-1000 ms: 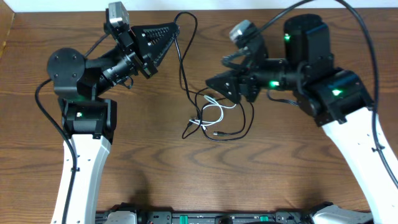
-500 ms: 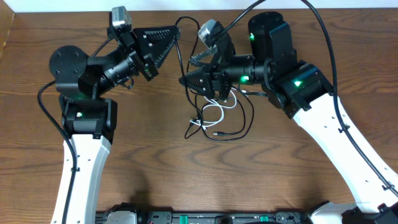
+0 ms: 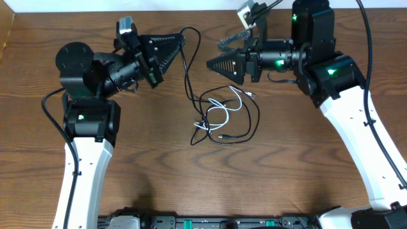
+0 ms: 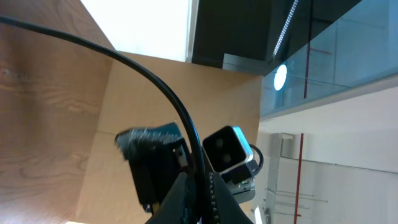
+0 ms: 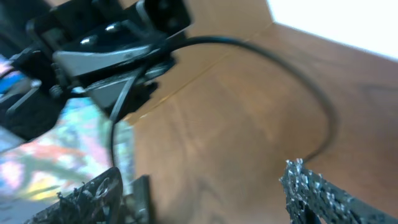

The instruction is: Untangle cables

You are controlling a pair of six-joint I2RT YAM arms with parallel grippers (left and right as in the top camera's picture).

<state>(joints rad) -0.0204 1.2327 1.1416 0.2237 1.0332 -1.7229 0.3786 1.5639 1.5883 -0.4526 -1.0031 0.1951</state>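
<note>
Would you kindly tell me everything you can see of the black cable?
The black cable is a thin, flexible cord that looks rubber-coated. Its upper part is pinched in the shut left gripper and arches just beyond the fingertips. It then runs down onto the wooden table. There it lies in loose loops, crossed with the white cable, and small plug ends show near the bottom of the tangle. The open right gripper is not touching it.
</note>
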